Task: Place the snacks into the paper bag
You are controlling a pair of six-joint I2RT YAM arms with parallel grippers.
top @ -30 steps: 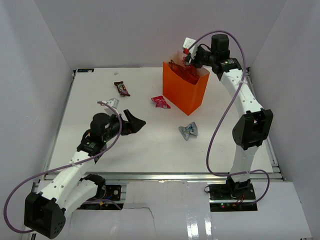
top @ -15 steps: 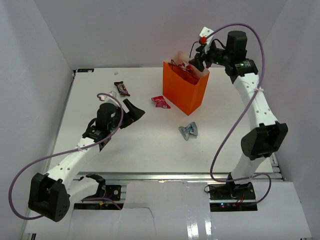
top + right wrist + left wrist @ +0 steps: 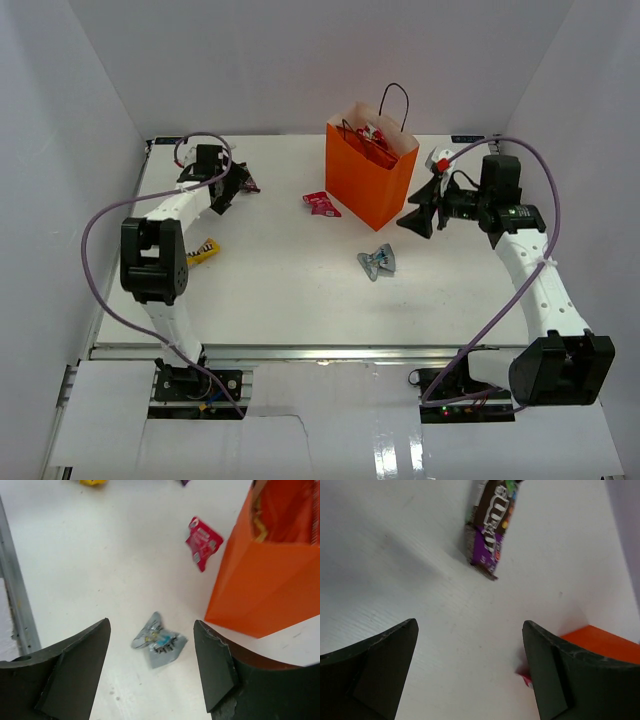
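Note:
The orange paper bag (image 3: 368, 180) stands upright at the back middle, with snacks showing in its mouth (image 3: 371, 133). My right gripper (image 3: 413, 214) is open and empty, just right of the bag. In the right wrist view it (image 3: 151, 626) hangs above the silver-blue wrapper (image 3: 159, 642), with the pink-red wrapper (image 3: 202, 542) and the bag (image 3: 270, 580) beyond. My left gripper (image 3: 231, 190) is open and empty at the back left, beside the dark brown candy bar (image 3: 246, 180). In the left wrist view the bar (image 3: 491, 527) lies ahead of the open jaws (image 3: 470, 625).
A small yellow packet (image 3: 203, 250) lies beside the left arm's elbow joint. The silver-blue wrapper (image 3: 377, 262) and pink-red wrapper (image 3: 320, 203) lie in front of and left of the bag. White walls close in the table on three sides.
My left arm swung from the table's middle left to the back left by the candy bar. My right gripper came down from over the bag's mouth to its right side.

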